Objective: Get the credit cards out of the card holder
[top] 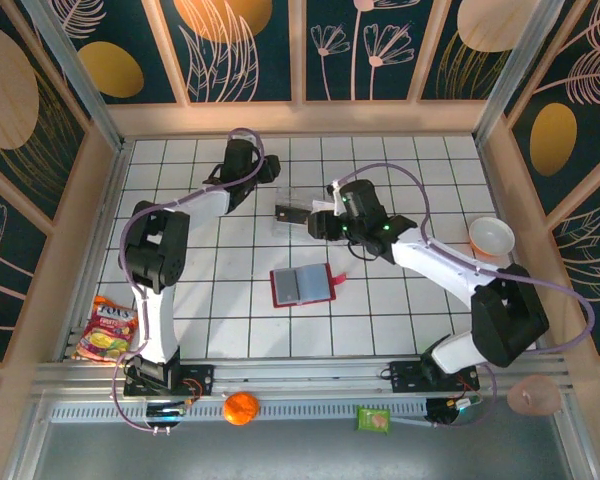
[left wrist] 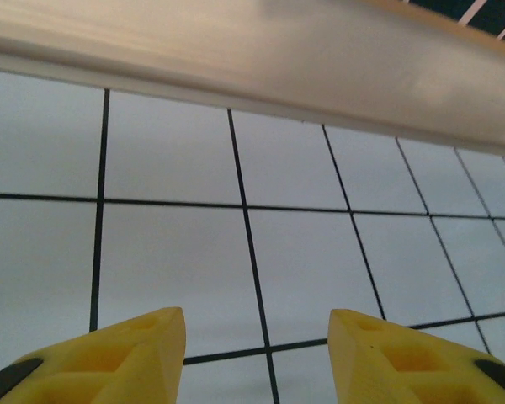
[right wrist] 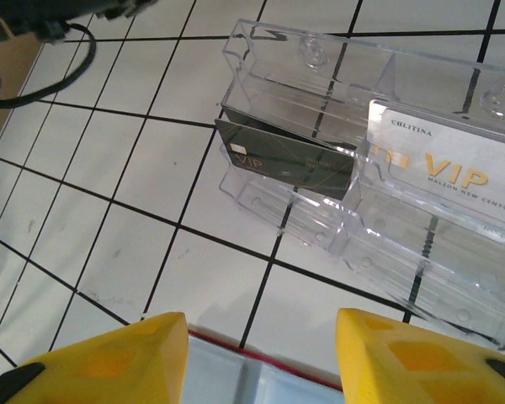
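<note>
The red card holder (top: 302,286) lies open on the tiled table, grey and light blue inside, its snap tab pointing right. Its red edge (right wrist: 261,370) shows low between my right fingers. Two credit cards stand in a clear plastic tray (right wrist: 320,93): a dark one (right wrist: 284,157) on the left and a pale silvery one (right wrist: 442,168) on the right. The right gripper (right wrist: 261,353) hangs open above the table between holder and tray (top: 298,200), with nothing in it. Farther back, my left gripper (left wrist: 257,353) is open over bare tiles near the back wall.
A white and orange bowl (top: 491,237) sits at the right edge. A snack bag (top: 105,330) lies at the near left. An orange (top: 241,408) and a green packet (top: 374,419) rest on the front rail. The wooden back wall (left wrist: 320,76) is close to my left gripper.
</note>
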